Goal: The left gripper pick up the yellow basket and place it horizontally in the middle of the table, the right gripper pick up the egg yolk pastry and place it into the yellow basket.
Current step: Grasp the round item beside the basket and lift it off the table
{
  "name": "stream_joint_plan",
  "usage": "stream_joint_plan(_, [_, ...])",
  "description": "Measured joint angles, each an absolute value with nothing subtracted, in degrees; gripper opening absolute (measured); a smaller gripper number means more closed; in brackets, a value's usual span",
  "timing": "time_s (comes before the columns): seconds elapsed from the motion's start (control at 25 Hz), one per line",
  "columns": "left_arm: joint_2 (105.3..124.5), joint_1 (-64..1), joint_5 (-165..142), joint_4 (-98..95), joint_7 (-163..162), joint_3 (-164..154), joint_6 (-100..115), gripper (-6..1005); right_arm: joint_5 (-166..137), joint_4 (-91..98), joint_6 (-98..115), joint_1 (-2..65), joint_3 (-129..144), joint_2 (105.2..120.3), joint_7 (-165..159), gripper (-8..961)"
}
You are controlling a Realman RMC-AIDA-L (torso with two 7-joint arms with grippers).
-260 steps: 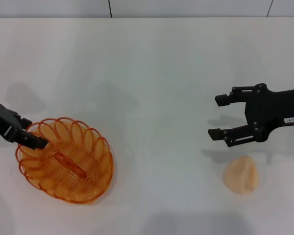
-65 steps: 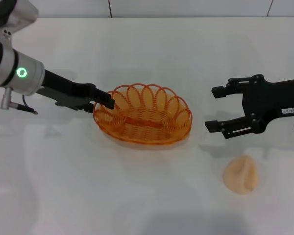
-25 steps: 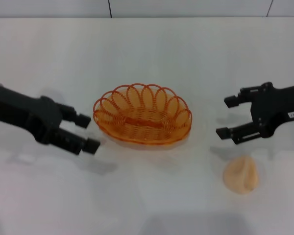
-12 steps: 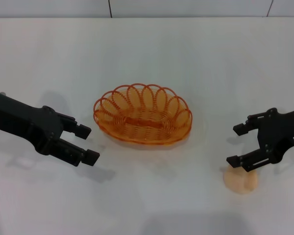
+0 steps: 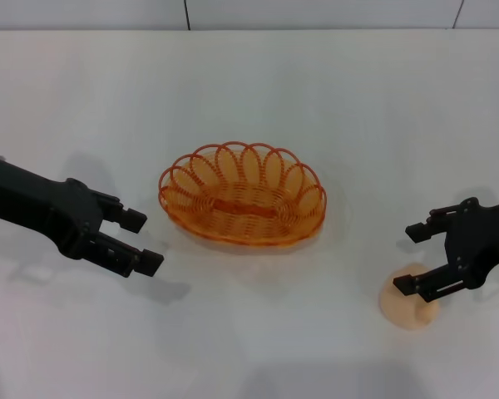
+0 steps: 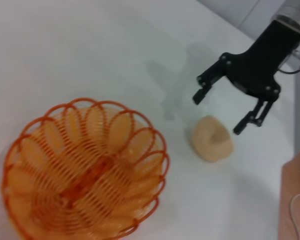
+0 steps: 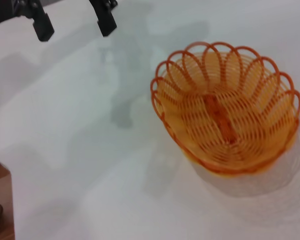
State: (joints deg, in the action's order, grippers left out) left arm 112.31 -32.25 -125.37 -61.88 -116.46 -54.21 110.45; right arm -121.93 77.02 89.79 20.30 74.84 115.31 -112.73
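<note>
The yellow basket (image 5: 241, 195) rests flat and lengthwise in the middle of the white table (image 5: 258, 83), with nothing inside it. My left gripper (image 5: 143, 242) is open and hangs a short way to the basket's left, apart from it. The egg yolk pastry (image 5: 412, 312) lies on the table at the front right. My right gripper (image 5: 409, 259) is open just above the pastry, its nearer finger over the pastry's top edge. The left wrist view shows the basket (image 6: 85, 170), the pastry (image 6: 212, 145) and the right gripper (image 6: 218, 114) spread over the pastry. The right wrist view shows the basket (image 7: 225, 110) and the left gripper (image 7: 74, 31).
A tiled wall edge (image 5: 249, 17) runs along the table's far side. Bare tabletop lies between the basket and the pastry. A brown surface (image 6: 295, 200) shows past the table's edge in the left wrist view.
The left gripper carried the basket to the middle, let it go and drew back to the left. The right gripper has moved down and toward the pastry.
</note>
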Motion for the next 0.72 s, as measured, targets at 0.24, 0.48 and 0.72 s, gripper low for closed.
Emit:
stream_joint_plan(0.24, [112.61,-32.45,-127.28,-62.01,-116.54,-54.12,109.59,882,-121.93,75.94,89.34,20.19,74.91,115.31,-112.45,836])
stream_joint_plan(0.48, [112.70,-32.68,-127.07,-62.05,-116.55,-54.10,109.54,882,-121.99,75.18,88.70,20.19,75.78,115.31,-112.32,833])
stream_joint_plan(0.72, [112.64,-32.70,-127.03,-62.05,-116.42,-54.12,109.45,882,-122.40,74.33,87.57,20.21,77.31,115.31,-112.00,830])
